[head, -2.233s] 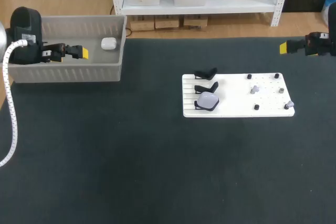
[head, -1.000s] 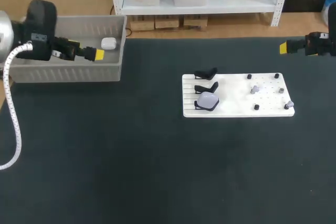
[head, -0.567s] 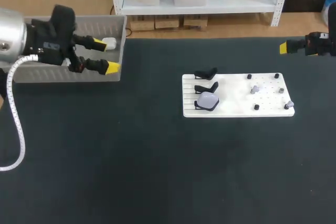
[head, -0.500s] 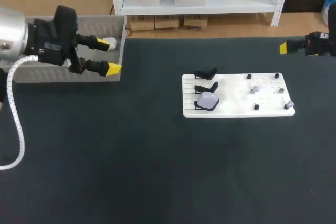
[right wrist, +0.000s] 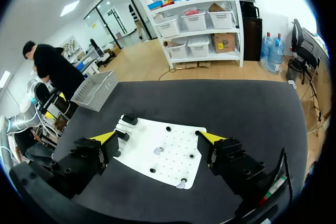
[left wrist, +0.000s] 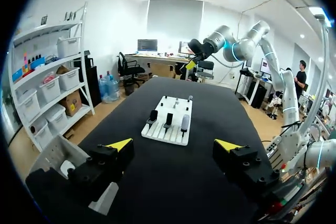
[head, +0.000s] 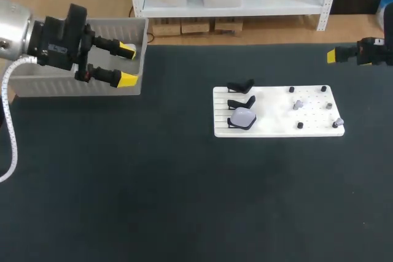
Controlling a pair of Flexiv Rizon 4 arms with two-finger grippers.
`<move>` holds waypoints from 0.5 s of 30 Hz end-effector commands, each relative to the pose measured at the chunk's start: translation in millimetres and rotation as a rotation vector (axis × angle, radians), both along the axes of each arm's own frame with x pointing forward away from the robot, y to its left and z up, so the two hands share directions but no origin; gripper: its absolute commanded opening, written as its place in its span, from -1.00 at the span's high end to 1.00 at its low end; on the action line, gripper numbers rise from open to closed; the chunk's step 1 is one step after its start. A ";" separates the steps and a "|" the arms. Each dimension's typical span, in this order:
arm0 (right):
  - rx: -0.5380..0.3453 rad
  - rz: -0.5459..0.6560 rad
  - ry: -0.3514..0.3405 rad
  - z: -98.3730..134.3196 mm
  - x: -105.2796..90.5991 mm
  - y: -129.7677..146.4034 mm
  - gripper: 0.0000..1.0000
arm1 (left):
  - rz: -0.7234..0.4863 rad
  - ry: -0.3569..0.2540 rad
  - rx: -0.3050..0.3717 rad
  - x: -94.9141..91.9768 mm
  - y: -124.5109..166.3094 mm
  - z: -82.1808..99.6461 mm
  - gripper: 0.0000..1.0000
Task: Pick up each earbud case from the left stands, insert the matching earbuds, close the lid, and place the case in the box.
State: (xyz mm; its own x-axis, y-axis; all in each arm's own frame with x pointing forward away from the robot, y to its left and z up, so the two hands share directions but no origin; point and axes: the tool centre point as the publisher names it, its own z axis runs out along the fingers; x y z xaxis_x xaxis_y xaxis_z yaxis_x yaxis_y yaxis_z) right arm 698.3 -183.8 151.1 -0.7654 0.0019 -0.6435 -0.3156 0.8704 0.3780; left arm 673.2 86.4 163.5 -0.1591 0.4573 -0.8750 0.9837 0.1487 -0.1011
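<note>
A white board (head: 276, 115) lies right of the table's middle. At its left end stand three black stands; the nearest holds a pale earbud case (head: 242, 118), the other two (head: 241, 85) are bare. Two grey earbuds (head: 298, 104) sit on pegs at its right end. My left gripper (head: 127, 65) hovers open and empty at the right wall of the grey box (head: 73, 84). In the left wrist view the gripper (left wrist: 174, 145) points along the table at the board (left wrist: 170, 124), and a white case (left wrist: 66, 167) lies in the box. My right gripper (right wrist: 157, 139) hangs open behind the board's right end.
Small black pegs (head: 299, 125) dot the board's right half. The dark mat (head: 184, 194) covers the table. My right arm (head: 368, 52) comes in at the far right edge, well back from the board.
My left gripper came up out of the grey box, swung right toward its wall and turned so that one finger is above the other. The white case stayed in the box. The right arm held still.
</note>
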 end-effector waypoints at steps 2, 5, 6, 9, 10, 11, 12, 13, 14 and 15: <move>0.003 0.004 0.000 -0.6 0.7 -0.7 -1.00 | -0.035 -0.043 -0.003 -8.1 -13.3 -10.1 -1.00; 0.003 0.004 0.000 -0.6 0.7 -0.7 -1.00 | -0.050 -0.088 -0.012 -14.0 -27.9 -16.0 -1.00; 0.003 0.004 0.000 -0.6 0.7 -0.7 -1.00 | -0.052 -0.090 -0.018 -15.4 -31.2 -17.6 -1.00; 0.003 0.004 0.000 -0.6 0.7 -0.7 -1.00 | -0.071 -0.100 -0.023 -20.1 -43.8 -27.3 -1.00; 0.003 0.004 0.000 -0.6 0.7 -0.7 -1.00 | -0.072 -0.100 -0.017 -20.1 -47.0 -31.8 -1.00; 0.003 0.004 0.000 -0.6 0.7 -0.7 -1.00 | -0.077 -0.097 -0.015 -21.2 -50.7 -36.3 -1.00; 0.003 0.004 0.000 -0.6 0.7 -0.7 -1.00 | -0.080 -0.094 -0.013 -22.8 -53.5 -40.1 -1.00; 0.003 0.004 0.000 -0.6 0.7 -0.7 -1.00 | -0.082 -0.093 -0.012 -24.3 -56.6 -44.2 -1.00; 0.003 0.004 0.000 -0.6 0.7 -0.7 -1.00 | -0.094 -0.077 -0.012 -24.7 -59.5 -49.4 -1.00; 0.003 0.004 0.000 -0.6 0.7 -0.7 -1.00 | -0.098 -0.074 -0.011 -25.9 -62.6 -53.1 -1.00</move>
